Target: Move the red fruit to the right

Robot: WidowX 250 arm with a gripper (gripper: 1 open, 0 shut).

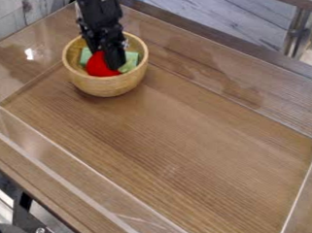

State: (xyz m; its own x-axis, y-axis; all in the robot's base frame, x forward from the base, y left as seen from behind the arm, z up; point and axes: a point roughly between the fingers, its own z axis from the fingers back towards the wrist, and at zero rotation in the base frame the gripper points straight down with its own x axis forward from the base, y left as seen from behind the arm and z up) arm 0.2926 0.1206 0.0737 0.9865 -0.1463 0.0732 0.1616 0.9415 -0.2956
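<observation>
Red fruit (101, 65) is seen inside the wooden bowl (110, 84), low in its interior, with a light-green object (127, 59) lying beside it toward the bowl's right side. The black gripper (100, 38) is positioned over the bowl, its lower end at or just above the fruit; whether the fruit is gripped or merely overlapped in this view cannot be told, and the state of the pincer, open or closed, cannot be made out either. Bare tabletop (211, 111) is seen to the right of the bowl. Risks judged: if only the top of the smooth, round fruit is pinched, it may be squeezed out and dropped back; if the lift is too low, the rim may be caught and the bowl dragged or tipped; if the fingers are set too wide, the green object may be snagged; if release is made from height, the fruit may be rolled away
</observation>
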